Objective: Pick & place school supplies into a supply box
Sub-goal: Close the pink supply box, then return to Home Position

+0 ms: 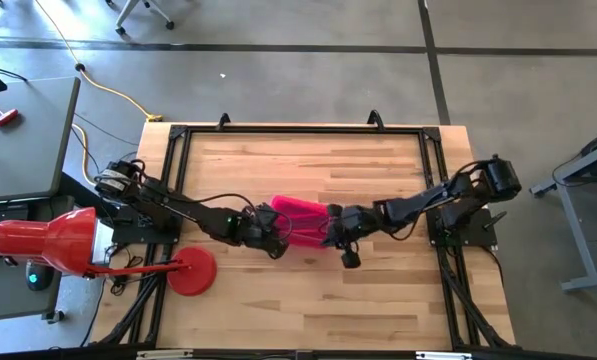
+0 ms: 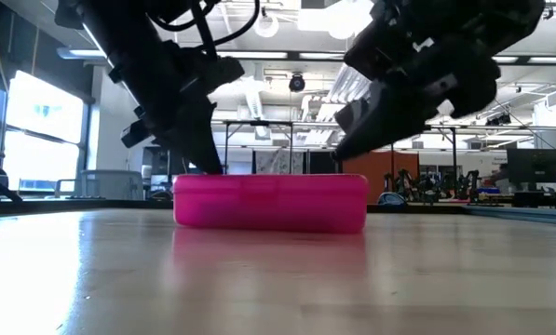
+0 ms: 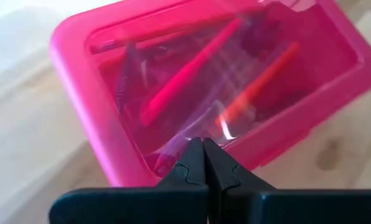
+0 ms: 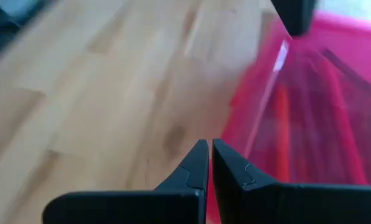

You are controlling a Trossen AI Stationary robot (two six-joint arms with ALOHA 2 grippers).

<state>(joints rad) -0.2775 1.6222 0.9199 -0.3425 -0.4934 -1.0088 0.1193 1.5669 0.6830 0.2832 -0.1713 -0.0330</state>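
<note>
pink case [image 1: 300, 220] mid-worktop [image 1: 378, 300], lid shut | left gripper [image 3: 202, 144] fingers pressed together at its end | right gripper [image 4: 209, 145] likewise, opposite end

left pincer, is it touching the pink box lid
Cannot tell. In the left wrist view the shut left pincer tips overlap the pink box lid near its edge, but no view shows plain contact or a gap.
</note>
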